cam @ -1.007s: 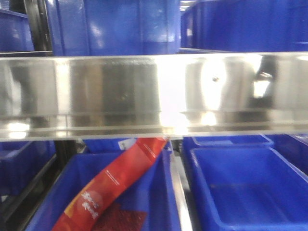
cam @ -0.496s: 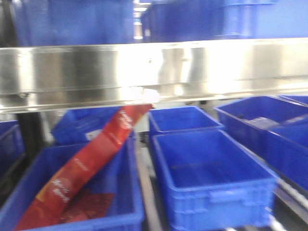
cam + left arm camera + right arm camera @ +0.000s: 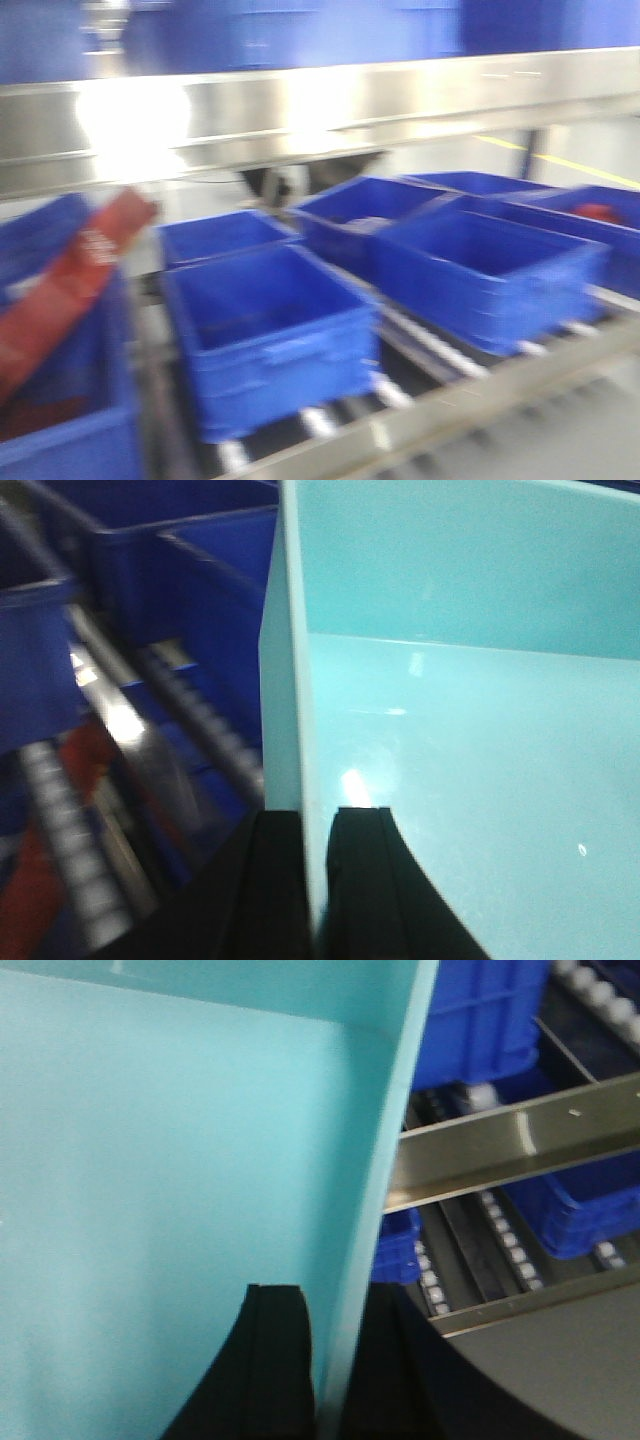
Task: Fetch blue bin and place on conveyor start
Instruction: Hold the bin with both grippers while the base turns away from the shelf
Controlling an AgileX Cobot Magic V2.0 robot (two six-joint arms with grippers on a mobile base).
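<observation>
glossy plastic blue bin (image 3: 470, 730), shiny steel rail (image 3: 300, 110)

Steel roller shelf (image 3: 452, 408), dark blue bins (image 3: 265, 330) in rows on its rollers

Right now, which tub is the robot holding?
The light turquoise tub: the left gripper and right gripper each pinch one of its walls. The dark blue tubs sit on rollers, ungripped.

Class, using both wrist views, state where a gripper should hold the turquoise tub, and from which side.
Pinch a thin side wall at the rim, coming over the open top, one finger inside, one outside. The blue bin shows smooth, plain walls, so the rim is probably the only pinchable part. The left gripper and right gripper each straddle a wall this way.
</observation>
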